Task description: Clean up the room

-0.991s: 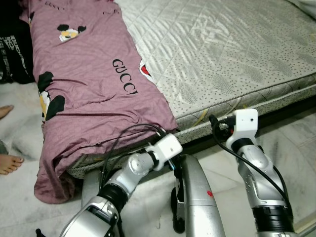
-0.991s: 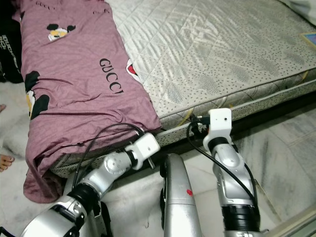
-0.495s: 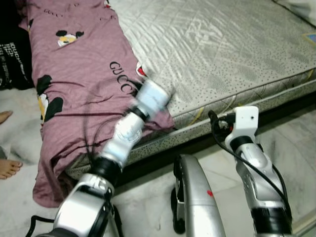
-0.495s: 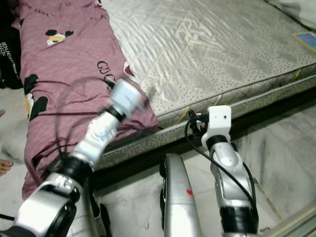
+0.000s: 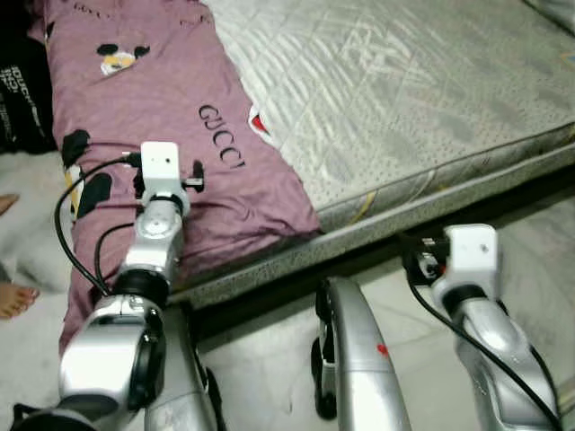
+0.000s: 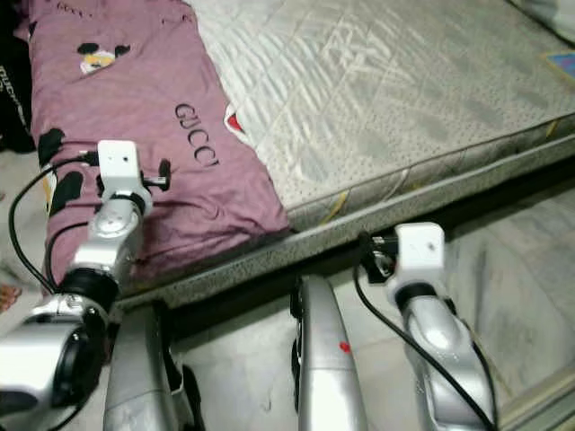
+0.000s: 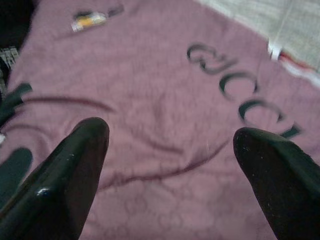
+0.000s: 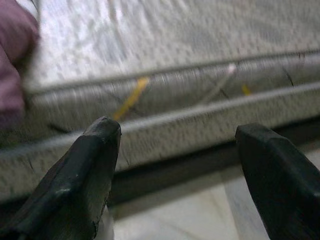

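- Your left gripper [image 7: 170, 165] is raised over the purple sheet [image 5: 171, 117], fingers [image 7: 70, 175] spread wide apart, nothing between them.
- Purple sheet lies on the left part of the bed, draped over the near-left edge of the mattress [image 5: 404, 99] and hanging toward the floor [image 5: 260, 359].
- In the left wrist view the sheet sits right beneath and ahead of the gripper; the black printed lettering [image 7: 240, 90] is just beyond the fingers, off to the side. The tips don't touch the cloth.
- Sheet has black cartoon prints; one [image 5: 121, 56] lies at the far end, well beyond the gripper.
- Your left arm [image 5: 153, 251] reaches up from near-left, wrist module above the sheet's near part, left of the lettering.
- Your right gripper [image 8: 175, 165] is low on the right, pointed at the side of the mattress, fingers [image 8: 85, 175] apart and empty.
- Right arm [image 5: 476, 296] is over the floor, near the bed's front edge, well apart from the sheet.
- A person's bare foot [image 5: 13, 299] is on the floor at far left, beside the hanging sheet.
- Dark bag or cloth [image 5: 22, 90] at far left, next to the bed.
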Controlling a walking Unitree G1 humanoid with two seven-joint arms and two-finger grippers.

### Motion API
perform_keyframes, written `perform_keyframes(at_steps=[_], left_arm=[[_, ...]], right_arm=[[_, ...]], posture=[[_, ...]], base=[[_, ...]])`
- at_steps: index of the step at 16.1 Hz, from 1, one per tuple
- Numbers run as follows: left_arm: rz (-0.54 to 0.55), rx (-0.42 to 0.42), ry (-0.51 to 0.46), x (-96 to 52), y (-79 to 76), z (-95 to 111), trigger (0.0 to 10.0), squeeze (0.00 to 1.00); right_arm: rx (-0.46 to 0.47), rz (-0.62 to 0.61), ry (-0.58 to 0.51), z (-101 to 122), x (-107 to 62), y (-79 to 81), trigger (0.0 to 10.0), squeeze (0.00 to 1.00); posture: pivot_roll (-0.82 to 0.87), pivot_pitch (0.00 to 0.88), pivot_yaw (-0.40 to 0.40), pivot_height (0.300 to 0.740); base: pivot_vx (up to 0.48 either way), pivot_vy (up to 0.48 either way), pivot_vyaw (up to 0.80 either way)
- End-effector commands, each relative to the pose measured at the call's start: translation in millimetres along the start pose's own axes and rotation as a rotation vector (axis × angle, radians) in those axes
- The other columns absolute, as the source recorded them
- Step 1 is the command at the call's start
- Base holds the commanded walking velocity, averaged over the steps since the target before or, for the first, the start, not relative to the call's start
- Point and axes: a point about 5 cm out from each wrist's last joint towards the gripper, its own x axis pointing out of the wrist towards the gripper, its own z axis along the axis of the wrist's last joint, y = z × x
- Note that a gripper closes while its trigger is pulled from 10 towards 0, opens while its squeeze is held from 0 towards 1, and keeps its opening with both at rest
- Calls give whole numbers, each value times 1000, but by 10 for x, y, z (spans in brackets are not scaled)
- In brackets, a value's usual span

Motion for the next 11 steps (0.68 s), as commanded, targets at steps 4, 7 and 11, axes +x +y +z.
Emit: perform_keyframes(at_steps=[4, 7, 11], left_arm=[[-102, -19, 88, 77, -206, 64, 10000, 0], [-269, 16, 172, -30, -592, -132, 10000, 0], [-696, 135, 298, -465, -1298, -588, 10000, 0]], right_arm=[[-13, -39, 23, 50, -89, -136, 10000, 0], [5, -77, 25, 79, -60, -164, 10000, 0], [28, -61, -9, 126, 39, -27, 10000, 0]], posture=[[-325, 317, -4, 508], [-330, 314, 7, 508], [-316, 271, 28, 508]], base=[[0, 0, 0], [0, 0, 0], [0, 0, 0]])
